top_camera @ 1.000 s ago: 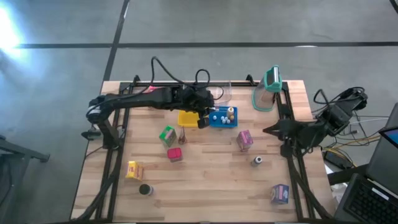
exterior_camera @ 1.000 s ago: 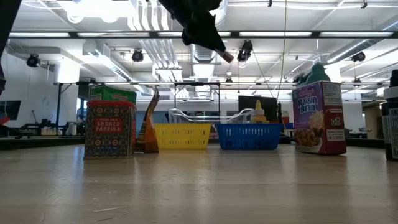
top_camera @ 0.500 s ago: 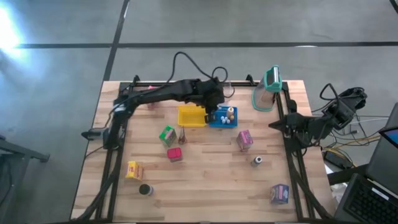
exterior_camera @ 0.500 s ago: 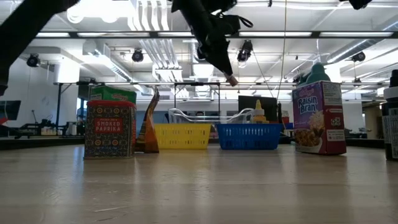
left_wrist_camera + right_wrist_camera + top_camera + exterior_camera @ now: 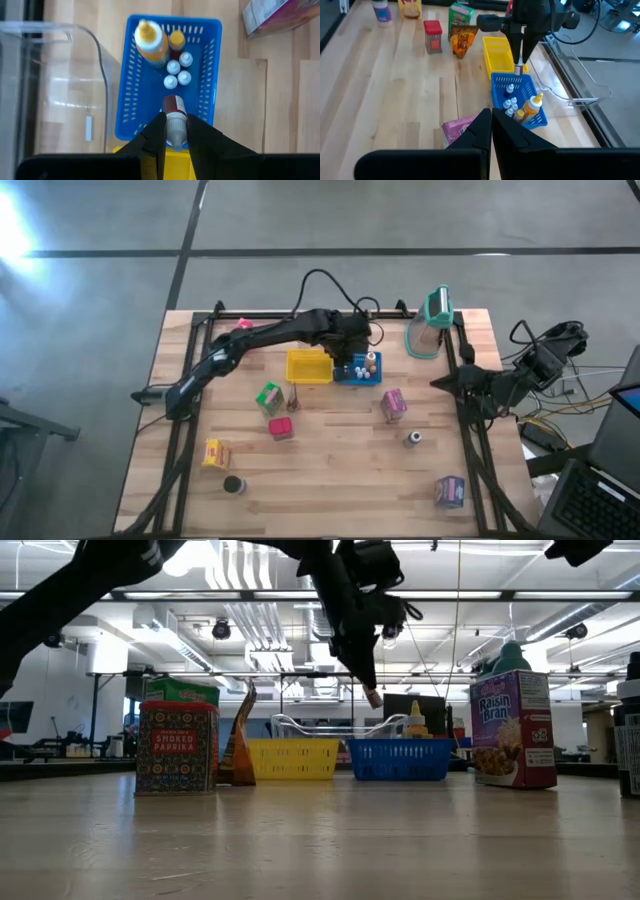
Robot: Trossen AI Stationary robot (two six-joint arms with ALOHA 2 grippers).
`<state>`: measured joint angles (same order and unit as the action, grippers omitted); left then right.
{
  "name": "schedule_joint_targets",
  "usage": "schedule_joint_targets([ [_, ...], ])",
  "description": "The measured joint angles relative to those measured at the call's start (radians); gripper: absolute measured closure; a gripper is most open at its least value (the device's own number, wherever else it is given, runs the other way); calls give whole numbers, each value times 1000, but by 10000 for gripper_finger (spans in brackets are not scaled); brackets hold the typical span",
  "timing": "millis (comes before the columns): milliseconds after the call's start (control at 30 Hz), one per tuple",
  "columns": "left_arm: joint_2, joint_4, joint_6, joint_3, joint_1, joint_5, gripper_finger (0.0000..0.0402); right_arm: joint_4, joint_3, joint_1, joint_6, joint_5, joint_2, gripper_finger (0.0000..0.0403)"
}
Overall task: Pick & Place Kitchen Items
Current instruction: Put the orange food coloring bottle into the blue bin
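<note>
My left gripper (image 5: 176,120) hangs over the blue basket (image 5: 360,370) at the far middle of the table, shut on a small white bottle (image 5: 174,114) with a red-brown band. The basket holds a yellow bottle (image 5: 151,41), an orange-capped piece and several small bottles with white caps (image 5: 178,71). The yellow basket (image 5: 308,366) stands just left of it. My right gripper (image 5: 438,387) is shut with nothing in it, by the table's right edge. Cartons stand loose on the table: green (image 5: 268,397), red (image 5: 282,427), yellow (image 5: 217,452), pink (image 5: 393,404) and purple (image 5: 450,491). My left gripper pinches the small bottle's white end (image 5: 175,132) between its two fingers. The fingers slant steeply down from the table's left, and the bottle lies along them. Its red-brown end (image 5: 174,104) sticks out past the fingertips, pointing down. The bottle hangs clear above the basket's near end.
A clear jug with a teal lid (image 5: 430,325) stands at the far right. A clear plastic container (image 5: 55,80) sits behind the baskets. A jar with a dark lid (image 5: 234,485) and a small bottle (image 5: 415,438) lie on the near half of the table.
My left gripper has kept the small bottle over the blue basket. It has come down and tipped to point more steeply downward. It has stayed shut on the bottle.
</note>
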<state>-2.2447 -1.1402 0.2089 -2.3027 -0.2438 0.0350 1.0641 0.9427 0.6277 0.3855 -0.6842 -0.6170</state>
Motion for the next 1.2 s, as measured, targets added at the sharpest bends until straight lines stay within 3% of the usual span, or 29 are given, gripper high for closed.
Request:
schedule_joint_targets([
  [1200,3,141,-52,231,7,-64,333,0,-59,0,-3,3,-1,394],
])
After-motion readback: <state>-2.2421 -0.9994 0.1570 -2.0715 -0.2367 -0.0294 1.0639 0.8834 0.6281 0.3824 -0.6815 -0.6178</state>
